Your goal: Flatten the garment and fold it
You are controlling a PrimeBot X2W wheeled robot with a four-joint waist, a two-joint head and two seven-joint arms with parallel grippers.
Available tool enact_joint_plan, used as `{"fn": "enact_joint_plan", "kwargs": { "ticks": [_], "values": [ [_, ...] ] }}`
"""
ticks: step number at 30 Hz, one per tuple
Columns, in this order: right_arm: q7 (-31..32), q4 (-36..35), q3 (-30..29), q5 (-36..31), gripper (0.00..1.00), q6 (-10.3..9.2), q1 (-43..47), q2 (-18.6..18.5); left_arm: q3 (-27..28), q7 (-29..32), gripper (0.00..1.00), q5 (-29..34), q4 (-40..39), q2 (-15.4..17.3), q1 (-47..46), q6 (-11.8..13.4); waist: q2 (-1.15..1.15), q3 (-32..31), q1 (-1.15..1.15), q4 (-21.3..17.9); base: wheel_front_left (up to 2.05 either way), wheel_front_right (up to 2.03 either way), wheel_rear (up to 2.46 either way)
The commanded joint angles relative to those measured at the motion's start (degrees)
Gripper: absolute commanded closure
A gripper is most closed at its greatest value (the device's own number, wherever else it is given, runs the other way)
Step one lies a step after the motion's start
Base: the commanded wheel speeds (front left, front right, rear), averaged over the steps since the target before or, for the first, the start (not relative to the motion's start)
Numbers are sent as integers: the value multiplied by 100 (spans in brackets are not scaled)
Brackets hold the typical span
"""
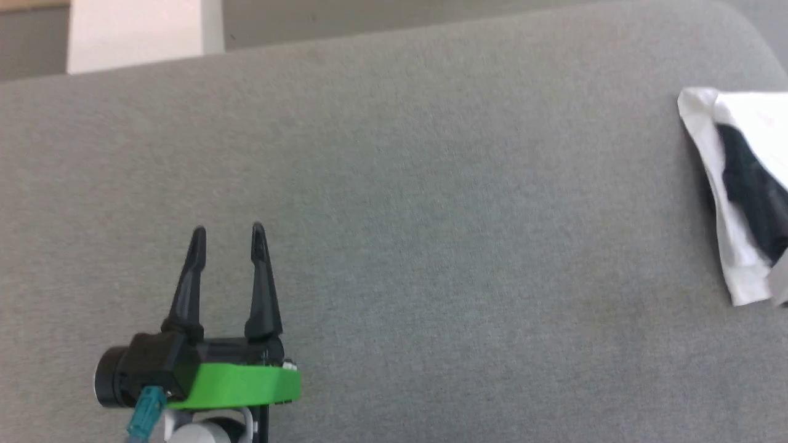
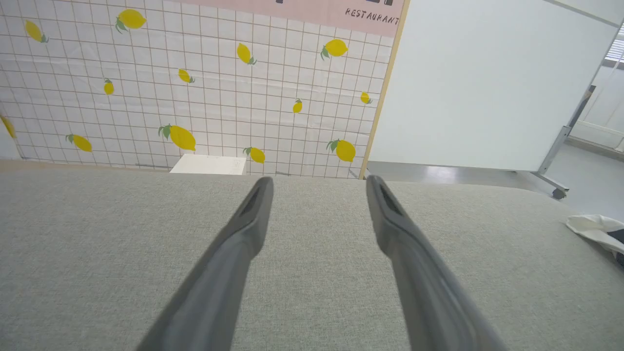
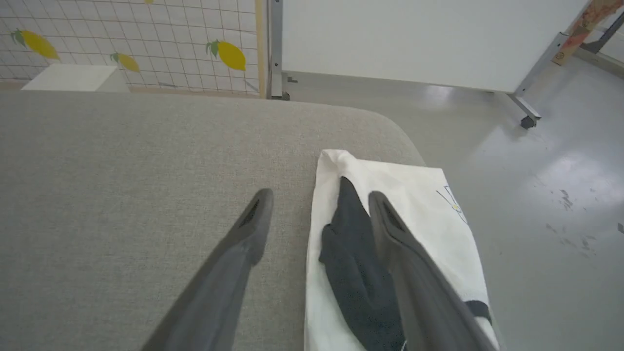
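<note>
Broadly, the grey cushioned surface (image 1: 431,184) lies bare in front of me, and the garment (image 1: 735,246) sits far off at its right end, close to the rounded corner. It is folded into a broad white shape with a black sleeve (image 3: 356,263) lying loose on top. I judge it is not yet flattened, so the step in hand is fetching it. My right gripper (image 3: 319,195) hovers with its fingers spread wide, one above the sleeve and the other above bare cushion. My left gripper (image 1: 228,237) is also spread wide, holding nothing, well apart from the cloth. Next I should pinch the near white edge, draw the garment toward the middle and spread it. A small print (image 3: 453,200) shows near the far edge.
</note>
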Motion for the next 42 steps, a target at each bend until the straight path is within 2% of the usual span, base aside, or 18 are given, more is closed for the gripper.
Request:
{"fn": "enact_joint_plan", "kwargs": {
  "ticks": [1,8,13,17,23,30,42],
  "values": [
    [-105,-220,-2,2,0,-10,198,192,6,-36,0,7,59,-15,105,21,0,-628,0,315,0,0,0],
    [-595,-1136,-14,-377,0,-10,993,963,-100,40,0,154,353,168,382,-27,0,-1073,0,641,0,0,0],
    [-954,-1590,-35,-1011,0,-10,1622,1527,-215,119,0,218,549,221,465,-42,0,-1276,0,797,0,0,0],
    [-1174,-1789,125,-1584,0,-10,1970,1886,-230,79,0,124,712,230,527,-140,0,-1336,0,837,0,0,0],
    [-1314,-1755,322,-1932,0,-10,2395,2262,-281,36,0,-3,997,177,611,-247,0,-1457,0,876,0,0,0],
    [-1637,-1542,148,-2179,0,-10,2691,2415,-292,-18,0,-116,1173,114,848,-343,0,-1590,0,838,0,0,0],
    [-1756,-1340,52,-1928,0,-10,2713,2431,-259,-45,0,-173,1272,37,946,-400,0,-1695,0,799,0,0,0]
  ]
}}
